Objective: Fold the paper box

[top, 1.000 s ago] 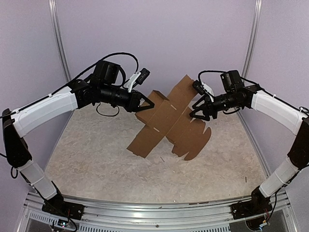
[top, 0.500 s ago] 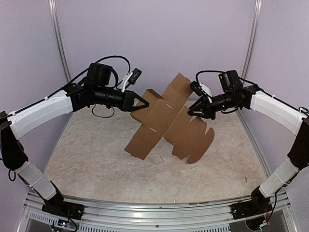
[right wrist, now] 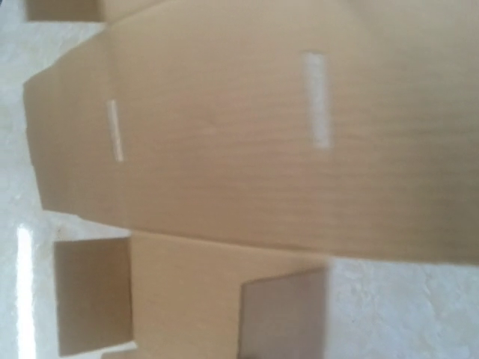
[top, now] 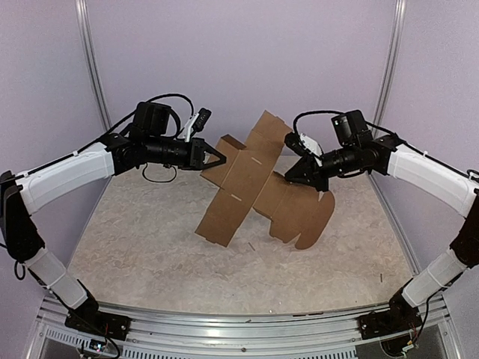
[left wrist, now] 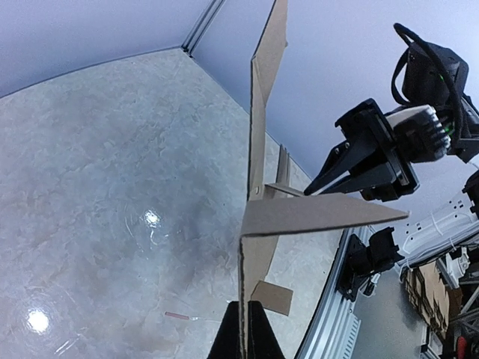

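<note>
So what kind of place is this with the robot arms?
Probably a robot lab test cell: plain lilac walls with metal posts, a left arm and right arm bolted to a metal rail at the table edge, and a brown paper box between them.

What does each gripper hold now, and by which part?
The left gripper is shut on the paper box, pinching the edge of its left flap. The right gripper meets its right side; whether it grips cannot be told.

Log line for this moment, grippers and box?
left gripper: shut on paper box | right gripper: meets paper box, grip cannot be told | paper box: unfolded, tilted
</note>
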### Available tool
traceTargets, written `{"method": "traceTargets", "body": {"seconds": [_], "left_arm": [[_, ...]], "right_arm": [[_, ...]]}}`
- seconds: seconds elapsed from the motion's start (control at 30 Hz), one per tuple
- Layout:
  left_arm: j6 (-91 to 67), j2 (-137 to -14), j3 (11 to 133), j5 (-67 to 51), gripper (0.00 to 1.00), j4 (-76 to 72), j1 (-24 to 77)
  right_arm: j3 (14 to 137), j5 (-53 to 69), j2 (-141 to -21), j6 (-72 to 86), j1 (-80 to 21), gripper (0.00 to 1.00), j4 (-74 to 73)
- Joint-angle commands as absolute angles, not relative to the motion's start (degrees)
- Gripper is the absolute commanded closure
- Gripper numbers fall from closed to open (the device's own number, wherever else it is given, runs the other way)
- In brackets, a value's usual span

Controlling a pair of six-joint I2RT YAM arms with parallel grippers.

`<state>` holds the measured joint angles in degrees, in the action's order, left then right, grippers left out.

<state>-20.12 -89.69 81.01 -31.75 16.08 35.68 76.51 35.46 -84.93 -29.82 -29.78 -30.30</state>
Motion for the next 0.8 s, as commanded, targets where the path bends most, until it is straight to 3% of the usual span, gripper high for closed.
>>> {"method": "traceTargets", "body": {"seconds": [0.0, 0.33, 0.5, 0.77], "left_arm": [[-27.34, -92.0, 78.04, -33.04, 1.0, 8.93, 33.8], [-38.65, -98.57, 65.73, -42.55, 1.0, -3.59, 32.01], [-40.43, -103.8, 61.33, -44.95, 1.0, -4.6, 31.65], [-35.43, -110.61, 60.72, -43.19, 1.0, 1.45, 31.63]], "right_arm": [[74.89, 31.81, -85.6, -31.73, -32.69, 0.91, -31.79], [77.71, 30.08, -98.54, -30.42, -33.32, 0.89, -33.12], [79.57, 32.54, -99.02, -29.28, -32.34, 0.86, -33.42], [79.15, 19.75, -101.59, -29.56, -31.25, 0.87, -30.18]]}}
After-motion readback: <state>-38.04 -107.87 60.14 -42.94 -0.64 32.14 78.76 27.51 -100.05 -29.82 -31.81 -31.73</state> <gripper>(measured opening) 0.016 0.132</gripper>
